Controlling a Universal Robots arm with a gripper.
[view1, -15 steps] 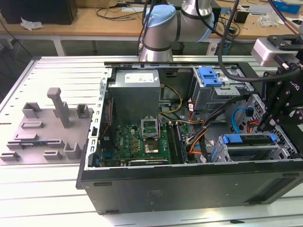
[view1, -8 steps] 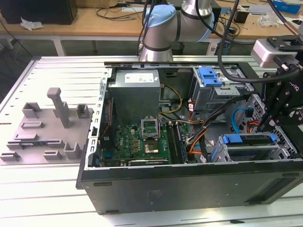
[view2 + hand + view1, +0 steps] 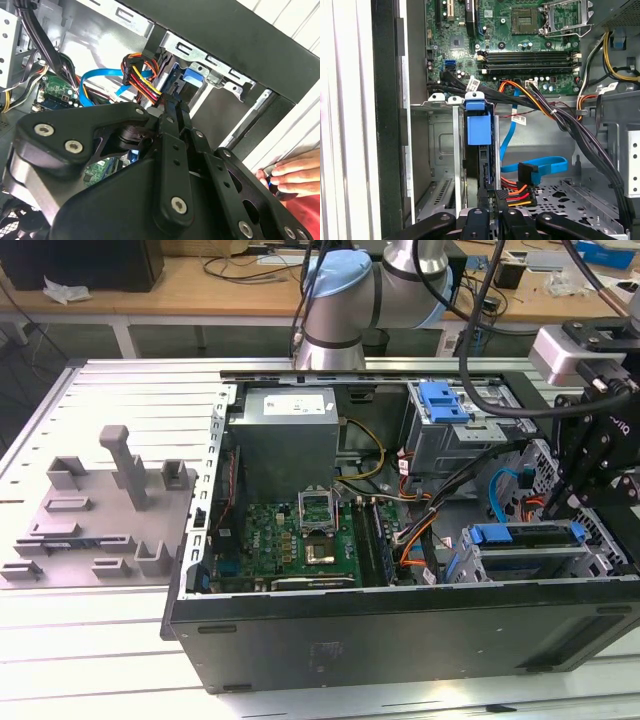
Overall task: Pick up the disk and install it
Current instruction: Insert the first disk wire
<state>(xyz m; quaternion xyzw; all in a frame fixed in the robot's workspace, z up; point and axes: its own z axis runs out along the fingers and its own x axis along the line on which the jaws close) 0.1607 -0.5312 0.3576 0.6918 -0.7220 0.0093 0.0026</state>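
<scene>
Disk (image 3: 520,538) with its blue carrier sits edge-up in the drive cage (image 3: 600,540) at the near corner of the open computer case (image 3: 400,630), on the exterior view's right. In the first wrist view, its blue carrier (image 3: 476,127) stands in the cage slot beside bundled cables (image 3: 555,115). The gripper (image 3: 562,514) hangs right at the disk's end; I cannot tell whether it grips the disk. The case lies on the slatted surface (image 3: 100,640). A person's hand (image 3: 290,172) rests at the case edge in the second wrist view.

Exterior overlooks case (image 3: 400,640); wrist views inside
</scene>
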